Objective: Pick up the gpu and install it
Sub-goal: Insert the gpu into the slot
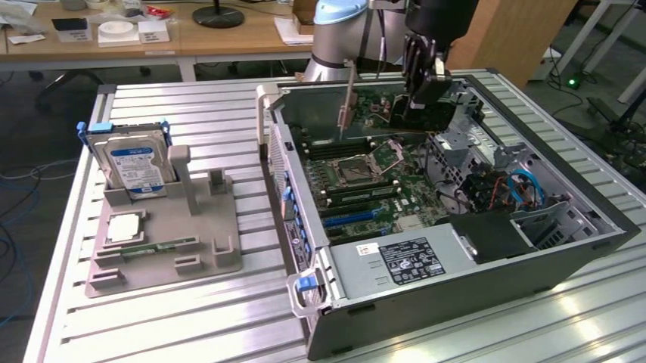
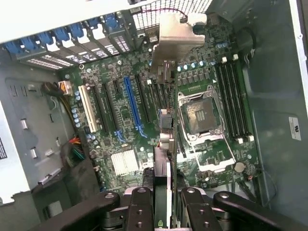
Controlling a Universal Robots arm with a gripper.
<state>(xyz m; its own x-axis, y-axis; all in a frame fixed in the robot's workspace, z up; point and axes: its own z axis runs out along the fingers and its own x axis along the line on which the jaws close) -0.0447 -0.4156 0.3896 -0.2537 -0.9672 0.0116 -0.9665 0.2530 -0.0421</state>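
— Wrist view: our black pincer [image 2: 165,195] is clenched on the thin dark gpu card [image 2: 165,144] with its silvery metal end, held edge-on above the green motherboard [image 2: 130,144].
— We'd judge it light, stiff and fragile, best held by the bare board edge.

gpu [image 1: 383,113] end shiny metal; table [image 1: 172,318] ribbed, probably aluminium.
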